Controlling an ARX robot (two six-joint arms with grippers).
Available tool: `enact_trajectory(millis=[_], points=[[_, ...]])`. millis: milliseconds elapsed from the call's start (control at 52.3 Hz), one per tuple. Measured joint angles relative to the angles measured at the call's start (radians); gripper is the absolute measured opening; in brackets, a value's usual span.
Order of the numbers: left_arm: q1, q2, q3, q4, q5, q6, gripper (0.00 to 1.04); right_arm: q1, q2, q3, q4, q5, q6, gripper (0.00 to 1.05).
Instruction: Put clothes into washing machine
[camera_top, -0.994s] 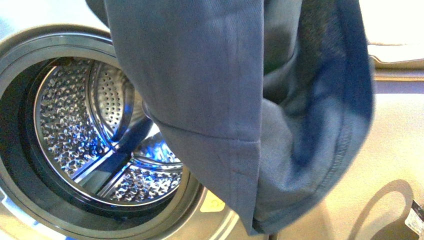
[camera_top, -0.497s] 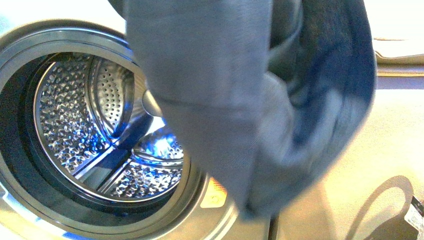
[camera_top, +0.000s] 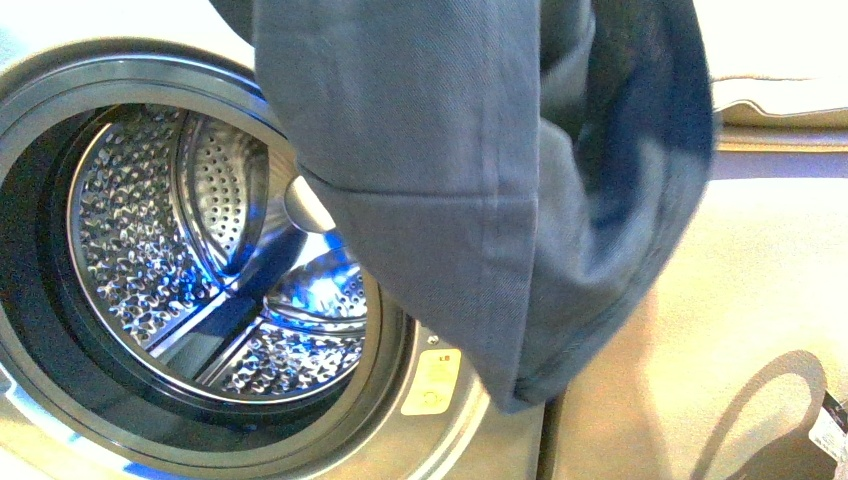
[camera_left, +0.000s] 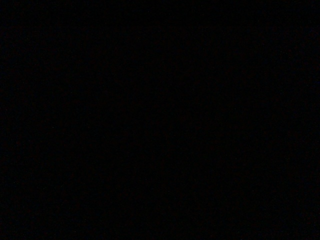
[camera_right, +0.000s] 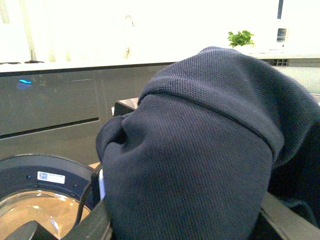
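The clothes (camera_top: 450, 180), a grey-blue twill garment with stitched hems, hang from the top of the front view, in front of the right side of the porthole. The washing machine (camera_top: 450, 440) is silver-grey, and its perforated steel drum (camera_top: 150, 250) shows through the round opening. In the right wrist view the clothes (camera_right: 200, 165) look navy. They are held in my right gripper (camera_right: 187, 222), which is closed on the fabric. Only its two fingers (camera_right: 92, 227) show at the fabric's sides. The left wrist view is dark. Neither gripper shows in the front view.
A beige sofa side (camera_top: 760, 300) stands right of the washer, with a cushion (camera_top: 790, 95) above it. A warning sticker (camera_top: 432, 382) sits by the porthole rim. The right wrist view shows a round dark-rimmed glass door (camera_right: 35, 195), a grey cabinet front (camera_right: 55, 110) and a small plant (camera_right: 241, 37).
The hanging clothes have swung; the lower hem has risen and the right edge has drawn left. More of the sticker under the hem now shows.
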Motion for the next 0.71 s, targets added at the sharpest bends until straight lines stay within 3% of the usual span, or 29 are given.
enact_trajectory(millis=[134, 344, 708], points=[[0.037, -0.018, -0.046, 0.016, -0.002, -0.015, 0.21, 0.003, 0.0, 0.0, 0.0, -0.005, 0.0, 0.7], [0.092, -0.059, -0.146, 0.044, 0.02, -0.029, 0.16, 0.004, 0.0, 0.0, 0.0, -0.005, 0.0, 0.99], [0.206, -0.103, -0.417, 0.167, 0.089, -0.04, 0.16, 0.004, 0.0, 0.0, 0.0, -0.006, 0.002, 0.97]])
